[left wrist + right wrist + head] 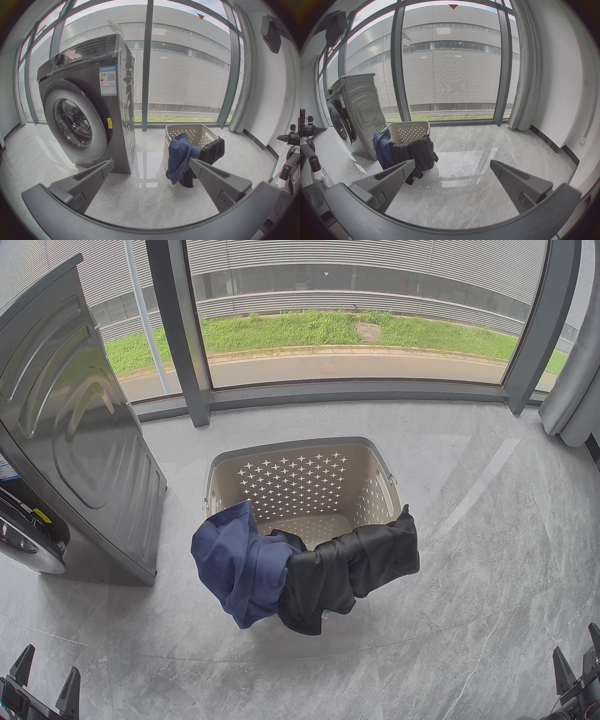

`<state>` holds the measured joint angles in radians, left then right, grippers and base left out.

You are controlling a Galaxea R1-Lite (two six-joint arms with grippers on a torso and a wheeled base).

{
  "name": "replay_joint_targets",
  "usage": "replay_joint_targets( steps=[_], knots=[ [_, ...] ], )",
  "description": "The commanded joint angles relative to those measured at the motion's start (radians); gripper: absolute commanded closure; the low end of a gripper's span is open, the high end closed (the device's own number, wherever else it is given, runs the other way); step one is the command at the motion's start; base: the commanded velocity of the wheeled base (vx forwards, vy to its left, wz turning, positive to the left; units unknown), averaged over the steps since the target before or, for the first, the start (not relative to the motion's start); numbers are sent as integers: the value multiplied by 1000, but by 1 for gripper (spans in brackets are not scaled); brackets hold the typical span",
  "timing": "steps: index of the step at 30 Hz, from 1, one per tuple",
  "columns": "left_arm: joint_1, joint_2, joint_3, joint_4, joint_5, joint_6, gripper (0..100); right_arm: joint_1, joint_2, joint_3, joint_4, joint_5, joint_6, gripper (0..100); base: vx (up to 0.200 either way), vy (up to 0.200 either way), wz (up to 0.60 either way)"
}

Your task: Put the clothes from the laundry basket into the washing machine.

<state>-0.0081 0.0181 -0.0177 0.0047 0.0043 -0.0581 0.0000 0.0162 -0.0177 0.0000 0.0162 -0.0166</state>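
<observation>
The floor [475,565] is polished grey stone-look tile with pale veining. Along the far side runs a tall glass window wall [350,309] in dark metal frames, and a pale grey curtain [572,396] hangs in soft folds at the far right.

At the left stands the washing machine [90,106], a dark grey metal box. Its embossed side panel faces the basket, and its front carries a broad silvery ring around a round, dark glass door. A clear film wraps the top, and a label is stuck on the front's upper corner.

Just right of it, apart from it, sits the laundry basket [294,484] on the floor. It is rectangular beige plastic with rounded corners, a grey rim and walls pierced by rows of small star-shaped holes.

Two garments are draped over its near rim and hang down the outside. The blue garment [240,565], matte and bunched in deep folds, lies on the left. The black garment [350,571], smoother with a slight sheen, spreads along the right. The two overlap in the middle.

The left gripper [150,164] is low at the near left and the right gripper [451,163] low at the near right, both well apart from the basket. Each has grey wedge-shaped jaws with ridged tips, spread wide and holding nothing.
</observation>
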Motion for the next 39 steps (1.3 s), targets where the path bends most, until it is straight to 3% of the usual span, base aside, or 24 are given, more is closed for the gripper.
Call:
replay_joint_targets(
  steps=[1,34,39],
  knots=[
    [0,-18,16,0,0,0,0,0,-16,18,0,1,0,0,0,200,0],
    [0,-18,16,0,0,0,0,0,-16,18,0,1,0,0,0,200,0],
    [0,-18,16,0,0,0,0,0,-16,18,0,1,0,0,0,0,0]
  ],
)
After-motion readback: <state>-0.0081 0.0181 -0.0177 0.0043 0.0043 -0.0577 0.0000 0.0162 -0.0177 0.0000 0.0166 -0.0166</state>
